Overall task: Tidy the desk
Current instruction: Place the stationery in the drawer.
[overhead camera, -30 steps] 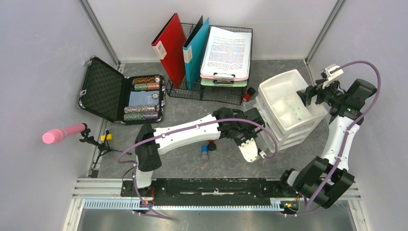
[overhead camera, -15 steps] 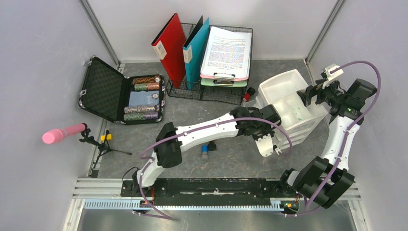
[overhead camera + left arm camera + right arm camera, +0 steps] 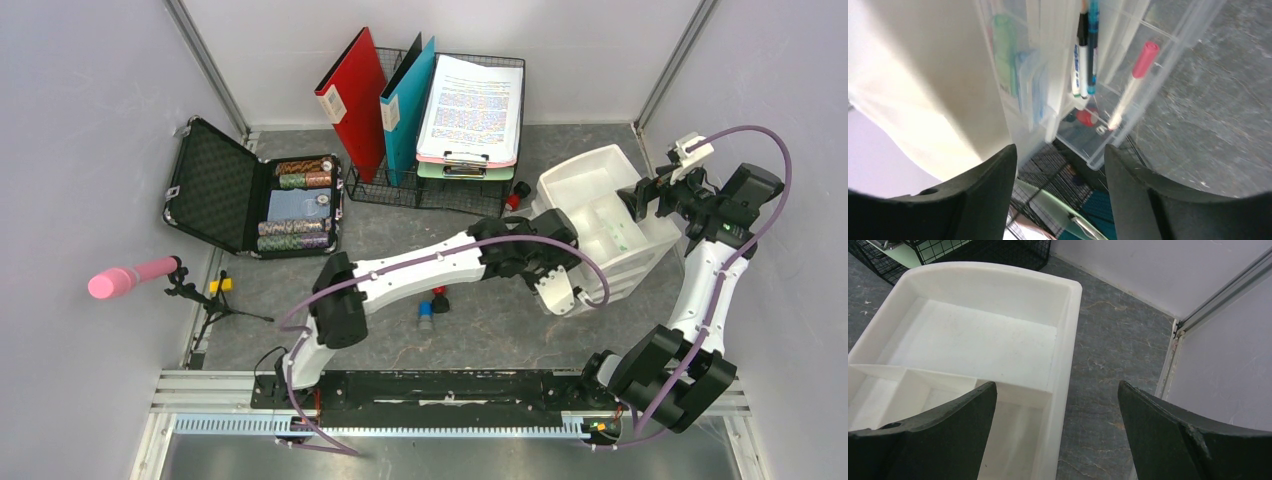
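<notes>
Left side: the left arm's fingers (image 3: 560,296) stand partly parted with nothing between them, right at the front of the white plastic drawer unit with see-through drawers (image 3: 590,190).
Right side: the right arm's fingers (image 3: 640,200) are spread wide and empty, hovering over the unit's open top tray.
Inside the drawers: a pink-capped pen (image 3: 1144,56), a blue pen (image 3: 1092,45) and a black-and-white marker (image 3: 1080,55) show through the clear wall.
Surface: the dark-grey stone-look worktop (image 3: 500,335) lies under everything and is flat and mottled.
Loose bits: a small blue-capped item (image 3: 426,316) and a small red-and-black piece (image 3: 440,297) lie touching or nearly so, mid-worktop, on the near side of the left forearm.
Relation I'm steering by: from the left arm's fingers those bits lie back toward that arm's own base. The left arm is clearly nearer, since the right is well apart beyond the unit. The blue-capped item's long axis seems to run near-to-far (too small for me to swear to).
My judgement: I'd retract the left arm and close across that axis.
Room: pale grey walls, a black-and-aluminium rail (image 3: 450,385) on the near edge, a black wire rack of folders (image 3: 440,190) at the back and an open black foam-lined case (image 3: 215,185) at the left.
</notes>
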